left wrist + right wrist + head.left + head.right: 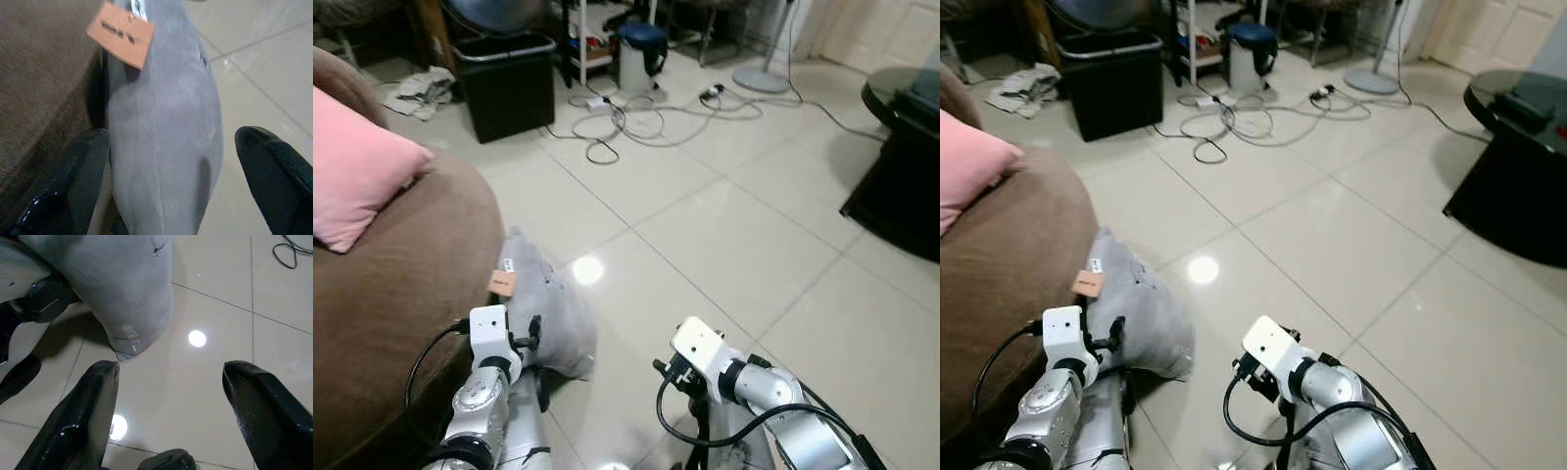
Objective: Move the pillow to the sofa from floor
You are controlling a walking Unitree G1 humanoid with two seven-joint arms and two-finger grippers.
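Your left gripper (171,181) has its jaws wide apart, one on each side of the grey pillow (166,137), whose narrow edge runs up between them; one finger (73,181) sits between the pillow and the brown sofa (44,78), and you cannot tell whether either finger touches the fabric. Your right gripper (168,416) also has its jaws wide, holding nothing, hovering over the pale tiled floor (215,293) just beside the pillow's lower corner. The pillow stands on the floor, leaning against the sofa's front, with an orange tag (502,283) near its top. A pink cushion (357,181) lies up on the sofa seat. Farther off you see a black bin (507,83), a tangle of cables (626,117), and a dark round desk (901,166) at the right.
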